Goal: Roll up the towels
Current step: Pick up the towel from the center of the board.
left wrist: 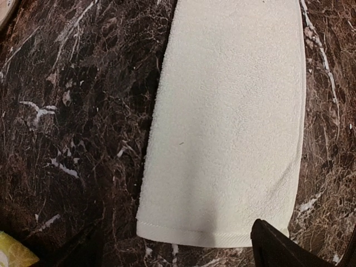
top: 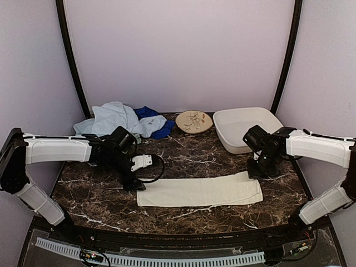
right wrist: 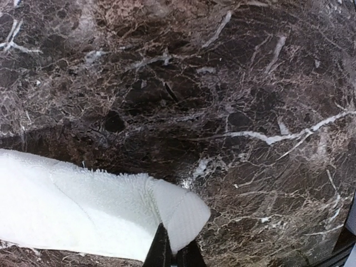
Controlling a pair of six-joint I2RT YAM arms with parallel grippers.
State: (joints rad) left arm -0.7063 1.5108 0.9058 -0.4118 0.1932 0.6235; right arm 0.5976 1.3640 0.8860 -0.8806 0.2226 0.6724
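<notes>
A cream-white towel (top: pixel 200 191), folded into a long strip, lies flat across the near middle of the marble table (top: pixel 183 153). My left gripper (top: pixel 133 185) hovers at the strip's left end. In the left wrist view the towel (left wrist: pixel 228 122) runs down the frame, one dark finger (left wrist: pixel 278 247) shows at the lower right, and the jaws stand wide open and empty around the hemmed end. My right gripper (top: pixel 257 172) is at the strip's far right corner. In the right wrist view it (right wrist: pixel 177 256) is shut, pinching the towel's corner (right wrist: pixel 186 214), which is lifted slightly.
A pile of towels sits at the back left, light blue (top: pixel 114 117) over royal blue (top: pixel 151 119). A round beige plate (top: pixel 193 120) and a white plastic tub (top: pixel 245 128) stand at the back right. A yellow patch (left wrist: pixel 14 253) shows at the left wrist view's corner.
</notes>
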